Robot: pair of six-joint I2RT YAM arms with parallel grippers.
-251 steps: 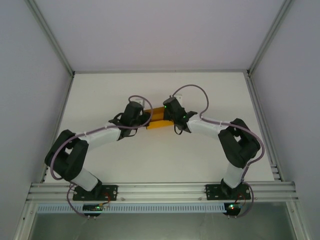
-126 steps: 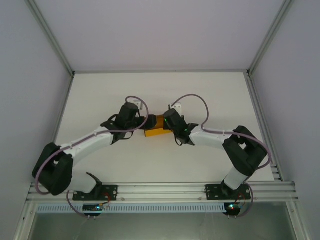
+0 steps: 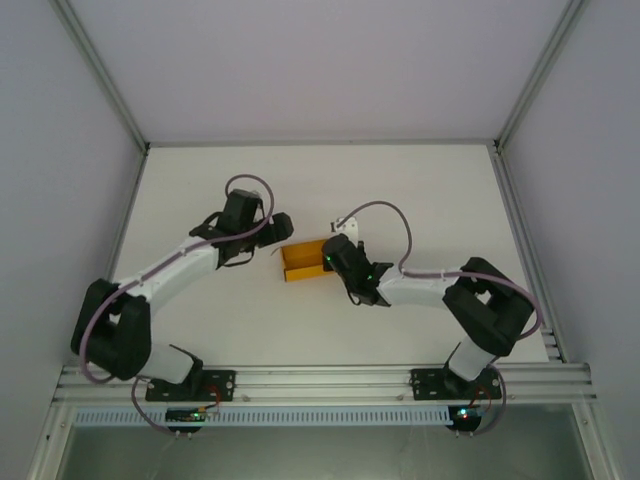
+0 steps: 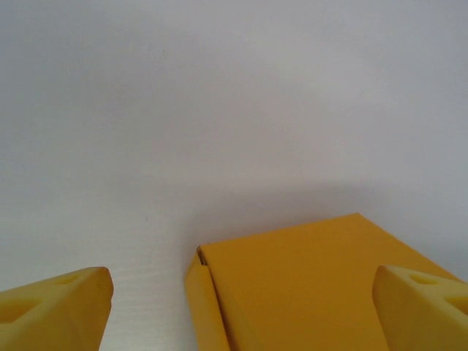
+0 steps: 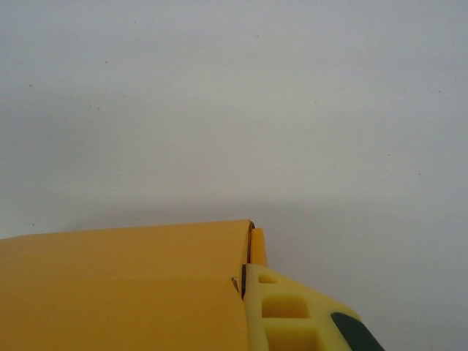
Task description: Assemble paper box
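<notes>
The paper box (image 3: 303, 262) is a small orange-yellow card box held up above the white table (image 3: 220, 330), mid-table. My right gripper (image 3: 333, 262) is shut on its right end. In the right wrist view one yellow finger (image 5: 292, 314) presses against the paper box (image 5: 124, 292), and the other finger is hidden behind the card. My left gripper (image 3: 276, 231) stands open just up and left of the box, not touching it. In the left wrist view its two fingertips sit wide apart at the bottom corners, with a folded corner of the paper box (image 4: 292, 285) between and beyond them.
White walls and aluminium frame rails (image 3: 130, 200) border the table on the left, back and right. The bare table surface stretches behind the box and in front of it up to the arm bases (image 3: 190, 385).
My left gripper has let go of the box and pulled back up and to the left. My right gripper has carried the box a little down and left.
</notes>
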